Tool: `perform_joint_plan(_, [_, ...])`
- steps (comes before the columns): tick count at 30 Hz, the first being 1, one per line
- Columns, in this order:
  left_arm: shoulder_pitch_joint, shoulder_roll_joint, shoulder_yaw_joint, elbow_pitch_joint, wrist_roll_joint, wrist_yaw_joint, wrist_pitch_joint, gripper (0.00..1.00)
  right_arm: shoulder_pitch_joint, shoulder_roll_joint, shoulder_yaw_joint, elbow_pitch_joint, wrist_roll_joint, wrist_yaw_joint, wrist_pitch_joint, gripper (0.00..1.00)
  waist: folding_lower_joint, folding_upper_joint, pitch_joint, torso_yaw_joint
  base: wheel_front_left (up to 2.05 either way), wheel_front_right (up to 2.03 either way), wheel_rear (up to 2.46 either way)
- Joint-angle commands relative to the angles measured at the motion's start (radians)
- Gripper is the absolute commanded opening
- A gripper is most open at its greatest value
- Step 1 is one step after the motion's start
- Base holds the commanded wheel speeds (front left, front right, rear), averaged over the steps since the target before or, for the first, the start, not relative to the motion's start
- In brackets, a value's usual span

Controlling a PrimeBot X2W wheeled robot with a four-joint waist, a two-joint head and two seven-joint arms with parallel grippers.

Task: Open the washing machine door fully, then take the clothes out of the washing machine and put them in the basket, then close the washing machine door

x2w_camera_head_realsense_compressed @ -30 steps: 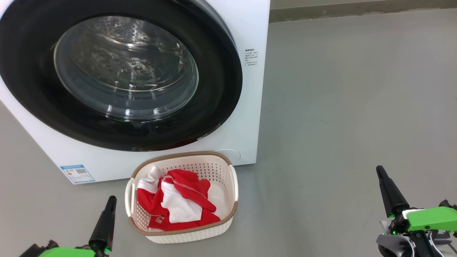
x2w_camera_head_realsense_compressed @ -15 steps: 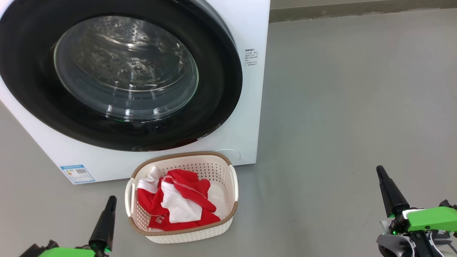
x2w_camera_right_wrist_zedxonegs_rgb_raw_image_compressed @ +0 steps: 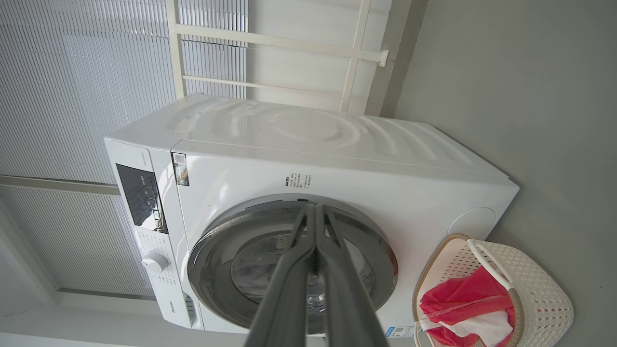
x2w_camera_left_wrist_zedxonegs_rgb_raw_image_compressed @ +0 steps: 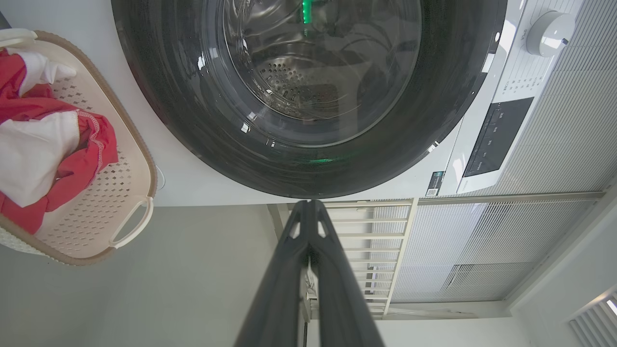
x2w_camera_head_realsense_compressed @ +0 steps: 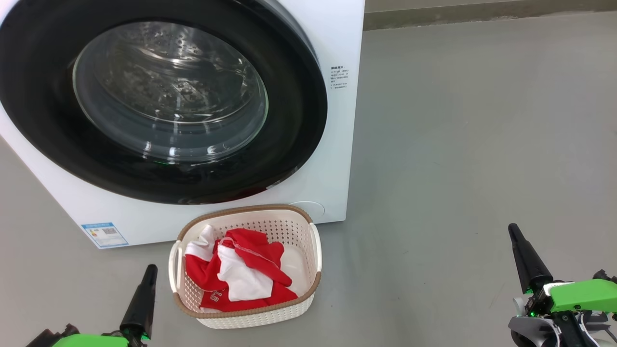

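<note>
The basket [x2w_camera_head_realsense_compressed: 315, 284] sits on the grey floor [x2w_camera_head_realsense_compressed: 458, 144]. The clothes [x2w_camera_head_realsense_compressed: 241, 274], crumpled red and white, lie inside it, below its brown rim. Close behind the basket stands the washing machine [x2w_camera_head_realsense_compressed: 337, 144]; whether they touch I cannot tell. The washing machine door [x2w_camera_head_realsense_compressed: 168, 91] is shut flush against the white front, and the perforated steel drum [x2w_camera_left_wrist_zedxonegs_rgb_raw_image_compressed: 299, 86] is visible through its glass. The left gripper [x2w_camera_head_realsense_compressed: 151, 271] hovers just beside the basket's left side, apart from it, its fingers pressed together on nothing. The right gripper [x2w_camera_head_realsense_compressed: 514, 232] hangs well apart from the basket on its right, likewise clenched and empty.
</note>
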Motion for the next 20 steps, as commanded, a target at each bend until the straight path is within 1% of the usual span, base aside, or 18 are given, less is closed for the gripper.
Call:
perform_joint_plan(1, [-0.039, 0.011, 0.028, -0.020, -0.007, -0.007, 0.003, 0.00, -0.042, -0.006, 0.016, -0.025, -0.003, 0.000, 0.007, 0.00, 0.0000, 0.0000, 0.000, 0.000, 0.00, 0.00, 0.00])
perform_joint_plan(20, [-0.039, 0.011, 0.028, -0.020, -0.007, -0.007, 0.003, 0.00, -0.042, -0.005, 0.016, -0.025, -0.003, 0.000, 0.007, 0.00, 0.0000, 0.0000, 0.000, 0.000, 0.00, 0.00, 0.00])
